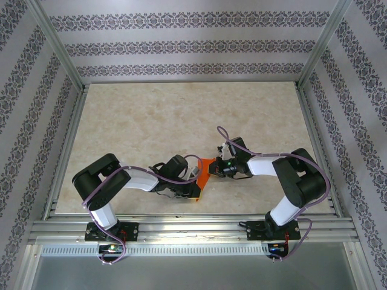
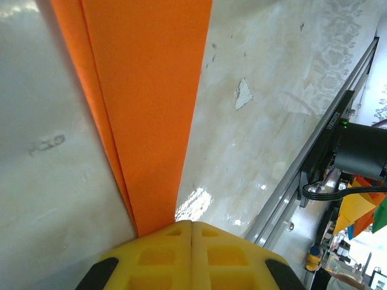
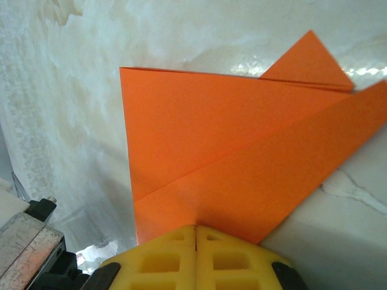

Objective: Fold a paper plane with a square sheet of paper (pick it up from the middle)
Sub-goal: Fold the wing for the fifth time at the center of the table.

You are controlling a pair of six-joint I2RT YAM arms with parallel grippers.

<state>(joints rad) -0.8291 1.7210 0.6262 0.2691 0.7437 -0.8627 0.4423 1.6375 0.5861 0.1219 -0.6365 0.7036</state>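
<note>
The square sheet of paper (image 1: pixel 204 170) is bright orange and folded into a pointed, layered shape. It lies between my two grippers near the table's front middle. My left gripper (image 1: pixel 195 186) meets it from the left. In the left wrist view the yellow jaws (image 2: pixel 192 225) are pressed together, and a narrow two-layer strip of the paper (image 2: pixel 145 90) runs up from the left fingertip. My right gripper (image 1: pixel 213 167) comes in from the right. In the right wrist view its jaws (image 3: pixel 195 228) are shut on the paper (image 3: pixel 230 139), which puckers at the seam and shows a diagonal crease and a pointed flap.
The marbled tabletop (image 1: pixel 151 121) stretches away behind the paper, with patterned walls on three sides. An aluminium rail (image 1: pixel 181 226) runs along the near edge, and it shows as a rail (image 2: pixel 314 157) close to the left gripper. A small white chip (image 2: pixel 243 93) marks the table surface.
</note>
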